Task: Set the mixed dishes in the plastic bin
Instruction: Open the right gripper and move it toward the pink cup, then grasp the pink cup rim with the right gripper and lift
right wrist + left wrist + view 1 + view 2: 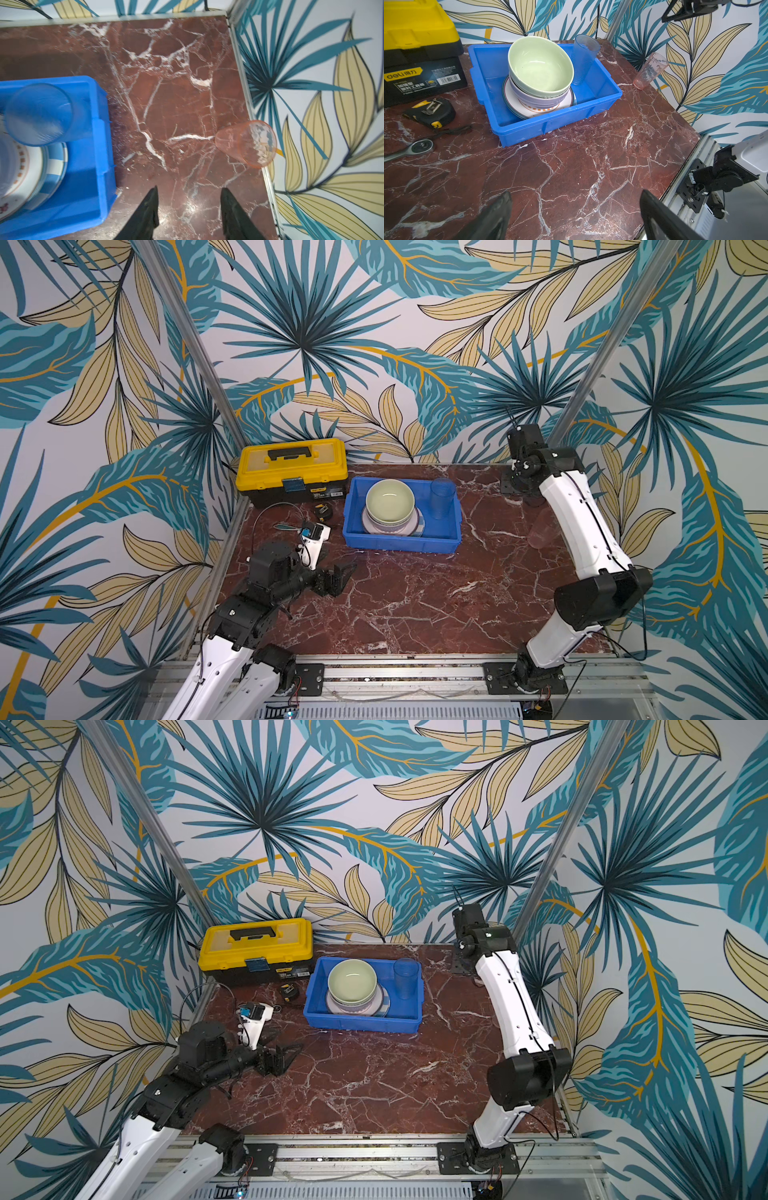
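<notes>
our right gripper [189, 188] hangs over bare marble with its two black fingers apart and nothing between them. just past the fingertips and off toward the side wall stands the pinkish see-through tumbler [245, 143], upright on the red marble table [166, 93] at its very edge, close against the leaf-print wall. it is the one dish we see outside the bin.

on the gripper's other side, toward the middle of the table, sits the blue plastic bin [99, 124]. the bluish tumbler [39, 114] stands upright in the bin's corner nearest the gripper. next to it is the stack: a pale green bowl [542, 64] nested in a lavender bowl [537, 99], on the white plate with the orange sunburst [542, 109], with a blue-and-white striped plate [56, 166] beneath.

further off, our left gripper [575, 191] hangs high over the near side of the table, its jaws spread wide and empty, well apart from the bin. a tape measure [431, 112], a ratchet wrench [417, 147] and the yellow-and-black toolbox [419, 52] lie on that side and are no part of the job.

we judge the task nearly done, with the last pick still to make. the next move calls for swinging the right gripper toward the wall, lowering the open fingers around the pinkish tumbler's body and closing gently. the tumbler is light and slick, and the wall leaves little room on its far side. then we would lift it over the bin's rim and set it down in the free floor beside the bluish tumbler.
</notes>
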Controlling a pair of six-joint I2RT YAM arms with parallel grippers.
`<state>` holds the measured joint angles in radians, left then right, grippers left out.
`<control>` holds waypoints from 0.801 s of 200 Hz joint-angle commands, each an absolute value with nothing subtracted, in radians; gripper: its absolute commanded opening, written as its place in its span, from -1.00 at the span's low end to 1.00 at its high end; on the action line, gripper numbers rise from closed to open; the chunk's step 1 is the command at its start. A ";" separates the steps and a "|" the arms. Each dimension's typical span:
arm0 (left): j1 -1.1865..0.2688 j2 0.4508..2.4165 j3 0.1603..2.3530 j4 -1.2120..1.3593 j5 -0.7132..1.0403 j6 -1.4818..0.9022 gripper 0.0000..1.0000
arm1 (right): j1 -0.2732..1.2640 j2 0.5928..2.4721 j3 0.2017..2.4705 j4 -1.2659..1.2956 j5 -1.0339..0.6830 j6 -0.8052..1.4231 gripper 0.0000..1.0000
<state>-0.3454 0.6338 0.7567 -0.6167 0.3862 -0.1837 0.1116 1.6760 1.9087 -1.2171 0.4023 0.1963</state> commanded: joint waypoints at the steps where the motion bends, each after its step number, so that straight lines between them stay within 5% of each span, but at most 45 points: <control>1: -0.349 0.636 0.744 -0.594 0.401 -0.186 0.92 | 0.078 1.572 1.802 -1.257 0.440 0.190 0.01; 85: -0.353 0.635 0.744 -0.593 0.401 -0.182 0.92 | -0.156 1.410 1.457 -1.089 0.215 0.136 -0.23; 160: -0.355 0.617 0.742 -0.595 0.394 -0.179 0.93 | -0.195 1.527 1.508 -1.025 0.216 0.129 -0.34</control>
